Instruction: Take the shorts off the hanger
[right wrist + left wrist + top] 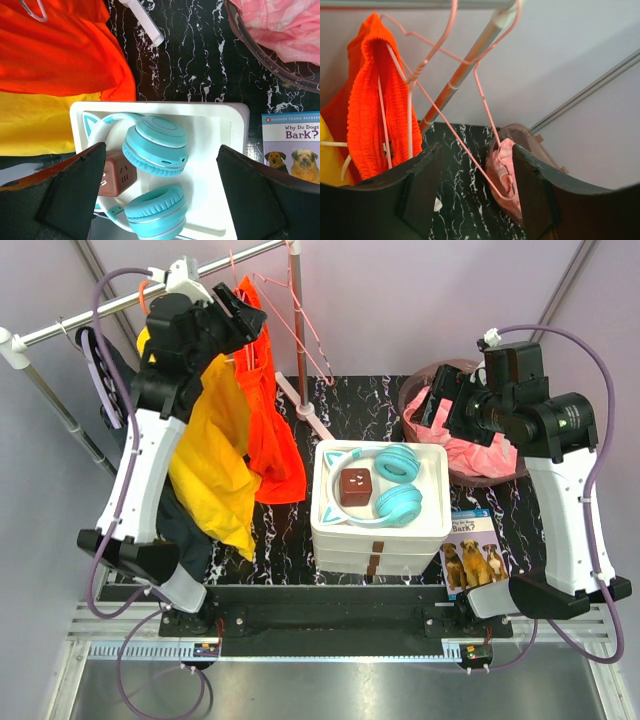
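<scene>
Left hand [477,150] gapes near orange shorts [372,105] hanging on pink hanger [409,120].

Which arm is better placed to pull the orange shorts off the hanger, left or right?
Left, probably. The left gripper is up at the rail, jaws apart, beside the orange shorts on the pink hanger. The right gripper hangs open over the brown bowl.
</scene>
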Controlling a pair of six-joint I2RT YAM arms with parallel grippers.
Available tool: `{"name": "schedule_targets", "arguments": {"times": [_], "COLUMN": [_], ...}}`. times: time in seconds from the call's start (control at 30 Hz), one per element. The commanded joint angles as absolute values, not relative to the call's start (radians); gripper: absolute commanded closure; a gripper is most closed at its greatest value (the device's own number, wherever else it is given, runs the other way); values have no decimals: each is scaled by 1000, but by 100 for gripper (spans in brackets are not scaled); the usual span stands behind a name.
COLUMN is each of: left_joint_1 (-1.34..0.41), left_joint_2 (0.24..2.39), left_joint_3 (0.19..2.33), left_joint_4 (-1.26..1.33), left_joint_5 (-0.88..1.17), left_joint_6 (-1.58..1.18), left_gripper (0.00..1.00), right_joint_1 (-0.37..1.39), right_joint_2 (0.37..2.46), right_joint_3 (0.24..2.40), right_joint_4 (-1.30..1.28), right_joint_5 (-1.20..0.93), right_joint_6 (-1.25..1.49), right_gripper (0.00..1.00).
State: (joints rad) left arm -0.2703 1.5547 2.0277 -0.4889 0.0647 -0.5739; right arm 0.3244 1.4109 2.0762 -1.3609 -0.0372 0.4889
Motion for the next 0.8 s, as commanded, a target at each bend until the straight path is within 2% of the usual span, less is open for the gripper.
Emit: {"name": "schedule_targets", "arguments": {"times": [0.0, 0.23, 0.77], "left_joint_1": [-265, -265, -267], "left_joint_2": [1603, 1594, 1643], "left_joint_3": [2100, 2050, 2037], "left_joint_4": [-483, -483, -477], "left_joint_5": [32, -81, -127], "left_joint_6": [-543, -514, -468], "left_gripper": [44, 52, 54], "right_joint_1": [322, 322, 322], "right_joint_2": [1419, 1427, 1483], "right_joint_3": [2158, 2197, 2259], "right_joint_4": [-1425, -1460, -1471], "right_joint_5": [-58, -45, -52], "right_joint_6": [462, 448, 385], "right_gripper": [0, 0, 0]}}
